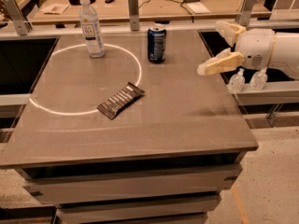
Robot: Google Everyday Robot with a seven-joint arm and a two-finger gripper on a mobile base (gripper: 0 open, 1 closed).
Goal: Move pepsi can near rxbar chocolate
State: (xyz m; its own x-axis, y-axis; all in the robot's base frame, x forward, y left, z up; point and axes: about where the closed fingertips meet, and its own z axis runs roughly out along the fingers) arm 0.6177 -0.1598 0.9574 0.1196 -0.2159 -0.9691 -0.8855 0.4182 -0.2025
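The pepsi can (pixel 157 43), dark blue with a silver top, stands upright at the back middle of the grey table (pixel 187 120). The rxbar chocolate (pixel 121 100), a flat dark brown bar, lies diagonally near the table's middle, on the edge of a white circle. My gripper (pixel 211 47) comes in from the right, above the table's right back part, to the right of the can and apart from it. Its two pale fingers are spread apart and hold nothing.
A clear plastic bottle (pixel 91 28) stands at the back left inside the white circle (pixel 84 111). Two small bottles (pixel 246 80) stand beside the table's right edge. A cluttered bench (pixel 140 3) runs behind, with metal posts (pixel 133 4).
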